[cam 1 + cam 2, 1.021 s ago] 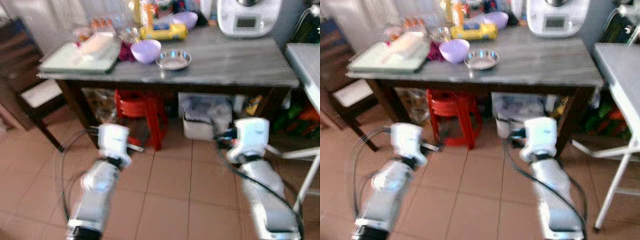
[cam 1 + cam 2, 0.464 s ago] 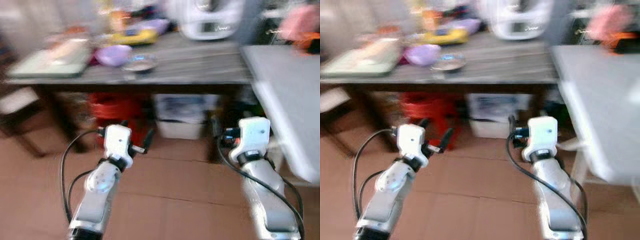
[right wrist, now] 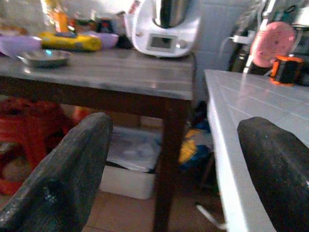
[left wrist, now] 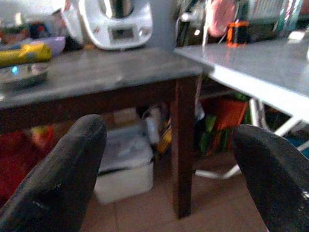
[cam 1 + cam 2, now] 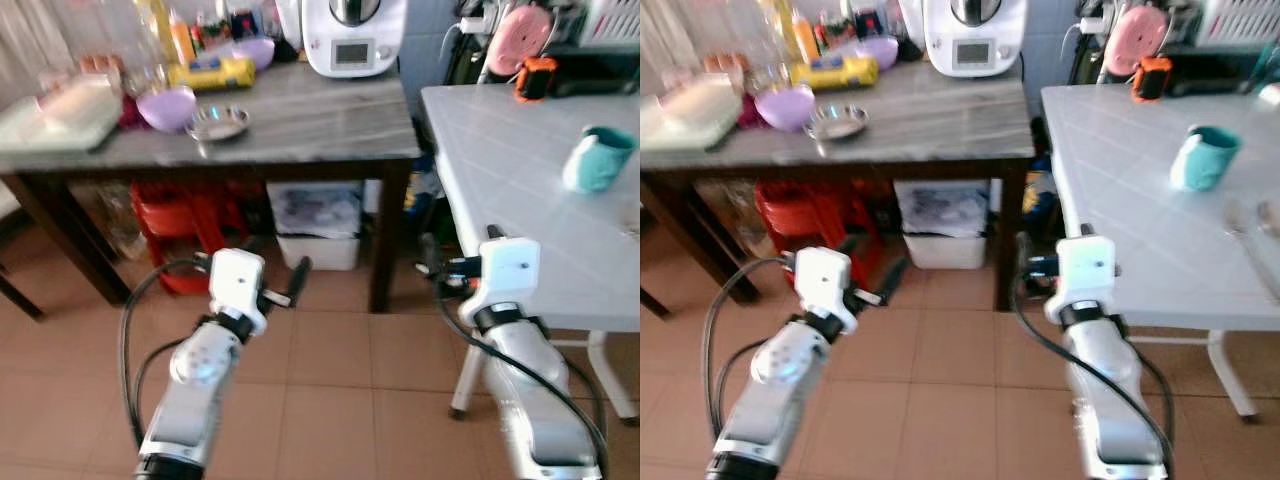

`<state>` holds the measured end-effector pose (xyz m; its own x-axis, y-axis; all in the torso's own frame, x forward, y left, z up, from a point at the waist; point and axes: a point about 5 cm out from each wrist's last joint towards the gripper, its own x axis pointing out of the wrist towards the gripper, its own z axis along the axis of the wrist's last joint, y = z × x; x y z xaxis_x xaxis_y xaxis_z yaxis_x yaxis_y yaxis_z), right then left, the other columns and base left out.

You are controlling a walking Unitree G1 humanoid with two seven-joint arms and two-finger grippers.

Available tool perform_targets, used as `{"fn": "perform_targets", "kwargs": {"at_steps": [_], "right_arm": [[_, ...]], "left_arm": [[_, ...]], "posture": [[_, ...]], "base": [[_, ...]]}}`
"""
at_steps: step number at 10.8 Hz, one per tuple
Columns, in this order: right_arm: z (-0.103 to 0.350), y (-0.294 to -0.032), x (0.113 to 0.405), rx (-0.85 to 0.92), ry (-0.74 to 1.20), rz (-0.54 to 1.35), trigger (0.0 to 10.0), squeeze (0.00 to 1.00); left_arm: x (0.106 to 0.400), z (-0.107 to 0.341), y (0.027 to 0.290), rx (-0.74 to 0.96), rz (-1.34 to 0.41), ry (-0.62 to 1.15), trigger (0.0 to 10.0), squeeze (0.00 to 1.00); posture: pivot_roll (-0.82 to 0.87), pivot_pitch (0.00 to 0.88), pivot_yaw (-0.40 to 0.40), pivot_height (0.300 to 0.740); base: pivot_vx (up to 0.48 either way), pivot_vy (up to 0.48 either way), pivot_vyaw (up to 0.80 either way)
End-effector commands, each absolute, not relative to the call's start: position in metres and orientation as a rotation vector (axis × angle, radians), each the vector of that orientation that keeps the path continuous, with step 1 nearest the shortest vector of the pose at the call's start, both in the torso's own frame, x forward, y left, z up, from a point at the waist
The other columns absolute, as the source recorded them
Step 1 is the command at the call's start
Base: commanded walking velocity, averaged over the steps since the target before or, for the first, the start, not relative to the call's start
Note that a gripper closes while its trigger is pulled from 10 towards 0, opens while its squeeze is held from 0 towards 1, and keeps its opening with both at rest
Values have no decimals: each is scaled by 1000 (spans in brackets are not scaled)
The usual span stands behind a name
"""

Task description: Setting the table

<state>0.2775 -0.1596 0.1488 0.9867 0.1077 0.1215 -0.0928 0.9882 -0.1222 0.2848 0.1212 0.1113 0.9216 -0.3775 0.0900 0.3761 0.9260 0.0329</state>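
Note:
A steel bowl (image 5: 218, 122) and a purple bowl (image 5: 166, 105) stand on the grey-topped wooden table (image 5: 320, 110) at the back left. On the white tiled table (image 5: 500, 150) to the right stands a teal cup (image 5: 594, 160), with cutlery (image 5: 1240, 215) to the right of the cup. My left gripper (image 5: 272, 262) is held a little above table height in front of the grey table, open and empty. Just beside the white table's near edge, my right gripper (image 5: 458, 245) is also open and empty. Both wrist views look between spread fingers (image 4: 63, 179) (image 3: 67, 174) at the tables.
A white kitchen appliance (image 5: 354, 35), a yellow package (image 5: 211, 72) and a pale tray (image 5: 60, 105) crowd the grey table. Red stools (image 5: 185, 215) and a white bin (image 5: 317, 222) sit underneath. Tiled floor (image 5: 330, 400) stretches in front of me.
The camera has swung to the right, so the white table and teal cup have come into view and the blur has gone. Both arms have moved along with the camera.

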Motion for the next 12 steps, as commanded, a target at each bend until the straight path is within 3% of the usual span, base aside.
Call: {"fn": "perform_targets", "kwargs": {"at_steps": [1, 9, 12], "right_arm": [[151, -155, 278, -113, -134, 124, 10000, 0], [149, -151, 279, -96, -137, 119, 10000, 0], [154, -165, 277, -43, -168, -4, 10000, 0]], "left_arm": [[286, 113, 126, 19, -369, -95, 10000, 0], [286, 114, 120, 16, -379, -95, 10000, 0], [288, 113, 122, 20, -377, -93, 10000, 0]], "posture": [[-72, 49, 89, 740], [-66, 52, 102, 740], [-67, 52, 103, 740]], "base": [[0, -300, 0], [0, -340, 0], [0, -371, 0]]}}
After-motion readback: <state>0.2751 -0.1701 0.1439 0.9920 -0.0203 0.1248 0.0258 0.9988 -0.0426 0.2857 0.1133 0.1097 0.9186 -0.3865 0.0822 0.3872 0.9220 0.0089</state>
